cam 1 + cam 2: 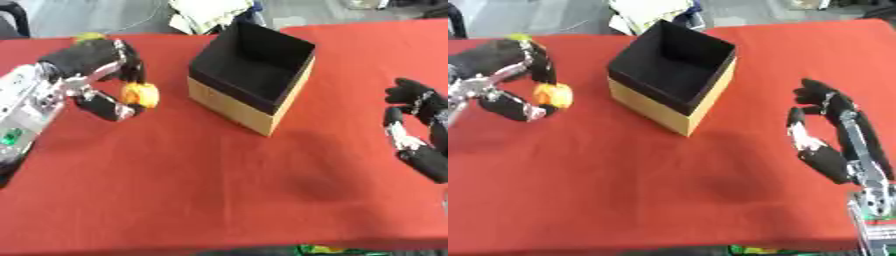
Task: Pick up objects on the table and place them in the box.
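Two black robot hands show over the red tablecloth (219, 190). At far left, the left hand (92, 62) curls fingers and thumb round a small orange rounded object (141, 94), pinching it beside the open cardboard box with black lining (251, 75). At right, the right hand (833, 130) rests open, fingers relaxed, holding nothing.

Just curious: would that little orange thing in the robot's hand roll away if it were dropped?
Probably. The orange object looks rounded, so it may roll on the flat red table. Pinched in the left hand, it keeps its shape, so it seems fairly stiff.
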